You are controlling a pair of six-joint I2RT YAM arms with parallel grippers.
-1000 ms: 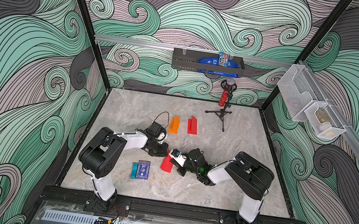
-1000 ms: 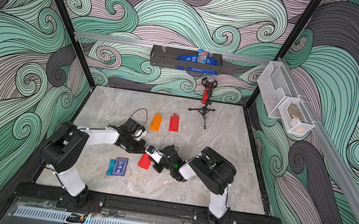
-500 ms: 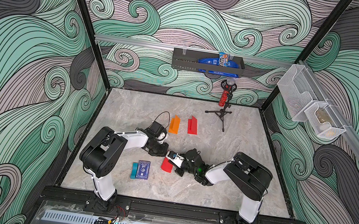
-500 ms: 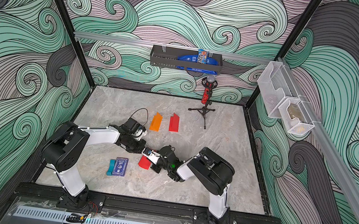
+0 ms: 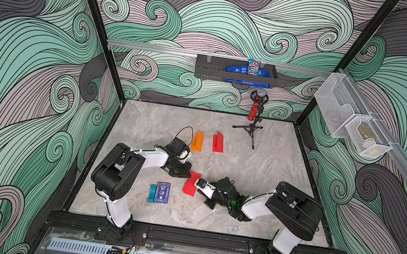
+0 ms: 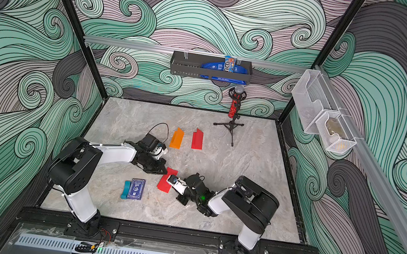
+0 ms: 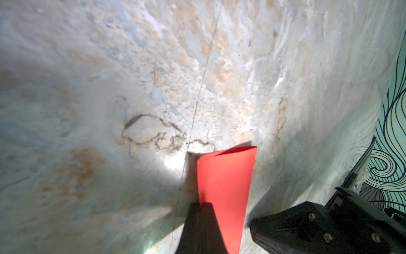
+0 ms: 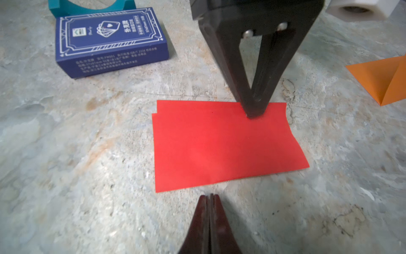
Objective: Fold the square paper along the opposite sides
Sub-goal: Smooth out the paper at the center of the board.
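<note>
We find the red paper (image 8: 219,145) folded on the tabletop (image 8: 87,154), its loose edges pinned by the closed left gripper (image 8: 254,112) for alignment. The right gripper (image 8: 210,198), closed and empty, sits beside the crease, presumably to flatten it.

— From where is the cell viewed?
— The whole marble table (image 5: 258,167) is looked down on steeply from high at the front, in both top views.
— And the wrists?
— The folded red paper (image 8: 219,143) is seen close up from opposite sides, low over the table; it is shared by all views.
</note>
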